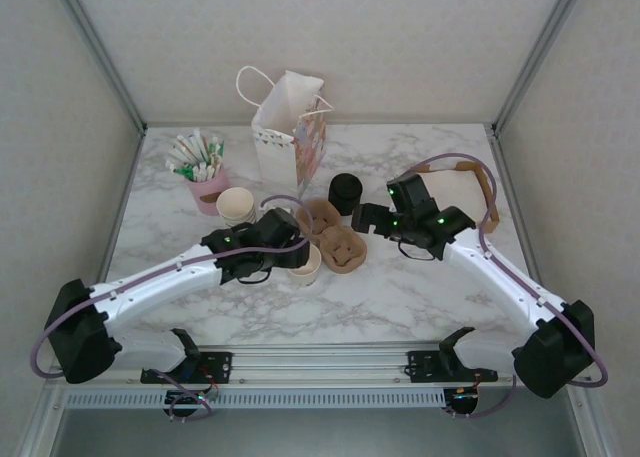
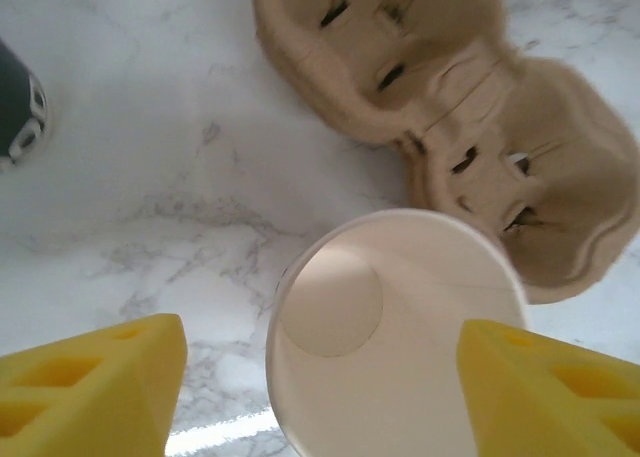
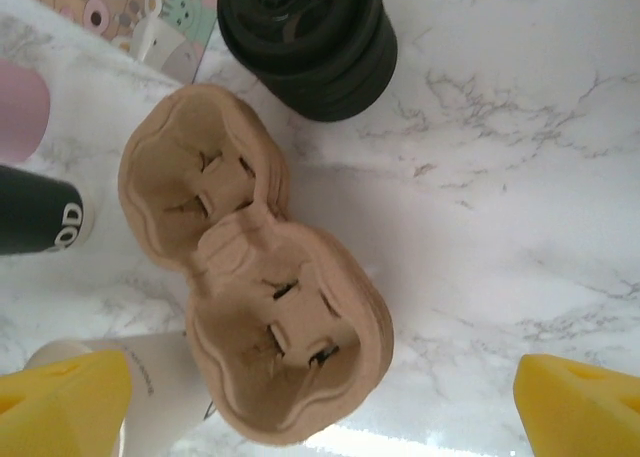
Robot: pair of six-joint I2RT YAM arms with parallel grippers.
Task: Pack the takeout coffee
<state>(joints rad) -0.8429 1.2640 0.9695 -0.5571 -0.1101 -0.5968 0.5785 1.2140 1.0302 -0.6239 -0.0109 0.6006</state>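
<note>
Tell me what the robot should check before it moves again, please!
1. Cup standing upright on the table: ok.
2. Lid on the cup: not ok, its top is open.
3. Left hand open, one finger on each side of the cup: ok.
4. Carrier pockets both empty: ok.
5. Right hand open near the carrier: ok.
</note>
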